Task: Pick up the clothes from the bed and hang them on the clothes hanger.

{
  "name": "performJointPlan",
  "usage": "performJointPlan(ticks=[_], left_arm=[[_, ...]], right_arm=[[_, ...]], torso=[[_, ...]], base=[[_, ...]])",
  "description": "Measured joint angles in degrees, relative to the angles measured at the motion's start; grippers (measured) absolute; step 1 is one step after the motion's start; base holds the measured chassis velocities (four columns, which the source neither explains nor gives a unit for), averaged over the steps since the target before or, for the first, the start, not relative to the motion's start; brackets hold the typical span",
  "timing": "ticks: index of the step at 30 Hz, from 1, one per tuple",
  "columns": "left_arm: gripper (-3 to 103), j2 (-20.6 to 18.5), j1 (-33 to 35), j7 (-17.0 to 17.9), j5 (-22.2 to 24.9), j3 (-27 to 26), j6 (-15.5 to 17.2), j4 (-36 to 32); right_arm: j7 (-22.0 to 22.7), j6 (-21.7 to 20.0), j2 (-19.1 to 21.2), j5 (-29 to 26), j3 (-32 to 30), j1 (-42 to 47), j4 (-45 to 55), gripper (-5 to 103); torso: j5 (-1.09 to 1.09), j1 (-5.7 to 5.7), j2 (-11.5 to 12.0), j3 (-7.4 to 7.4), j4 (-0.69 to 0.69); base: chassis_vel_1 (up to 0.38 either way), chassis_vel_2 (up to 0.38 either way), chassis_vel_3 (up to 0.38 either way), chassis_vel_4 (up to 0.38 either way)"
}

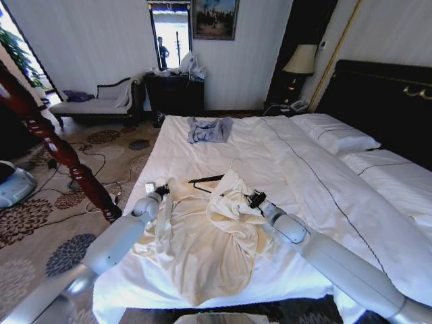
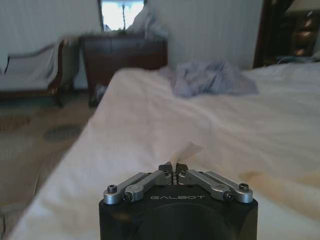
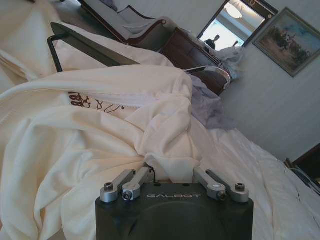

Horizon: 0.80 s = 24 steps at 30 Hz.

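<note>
The cream clothes (image 1: 202, 243) lie crumpled on the near part of the bed (image 1: 283, 145), their top edge bunched over one arm of the dark clothes hanger (image 1: 206, 179). The right gripper (image 1: 256, 199) is buried in that bunched fabric, pinching a fold of the clothes. The left gripper (image 1: 162, 191) sits at the garment's other edge, fingertips closed on a thin sliver of cloth. A small grey-blue garment (image 1: 209, 129) rests farther up the bed.

clothes (image 1: 202, 246) cream, pale yellow | bed (image 1: 297, 169) white, thin dark seam | clothes hanger (image 1: 206, 180) black, silver hook | small garment (image 1: 208, 129) grey-blue | carpet (image 1: 40, 216) tan, dark floral medallions | post (image 1: 61, 152) reddish-brown | headboard (image 1: 385, 94) dark
</note>
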State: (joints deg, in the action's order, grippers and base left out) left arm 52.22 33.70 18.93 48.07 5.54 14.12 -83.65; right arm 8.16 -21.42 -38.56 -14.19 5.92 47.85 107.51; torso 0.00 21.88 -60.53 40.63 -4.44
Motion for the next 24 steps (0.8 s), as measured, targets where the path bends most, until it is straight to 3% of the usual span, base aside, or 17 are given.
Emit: performJointPlan(ticks=[8, 14, 24], left_arm=[[1, -5.03, 0.92, -0.22, 1.05, -0.91, -0.34, -8.02], [1, -9.72, 2.32, -0.15, 3.28, -1.47, -0.43, -18.01], [1, -11.61, 0.29, 0.68, 4.87, 0.06, -0.47, -23.69]], right_arm=[[-0.08, -0.77, 0.22, -0.01, 1.08, -0.78, 0.77, 22], [-0.4, -1.6, -0.46, -0.22, 3.45, -2.44, 0.63, 22], [-0.76, -2.42, -1.26, -0.23, 5.57, -3.59, 0.8, 22]], torso=[[0.0, 0.0, -0.01, 0.0, -0.01], [0.01, -0.01, -0.01, 0.0, 0.0], [0.01, 0.0, -0.01, 0.0, -0.02]], base=[[0.0, 0.0, 0.0, 0.0], [0.0, 0.0, 0.0, 0.0], [0.0, 0.0, 0.0, 0.0]])
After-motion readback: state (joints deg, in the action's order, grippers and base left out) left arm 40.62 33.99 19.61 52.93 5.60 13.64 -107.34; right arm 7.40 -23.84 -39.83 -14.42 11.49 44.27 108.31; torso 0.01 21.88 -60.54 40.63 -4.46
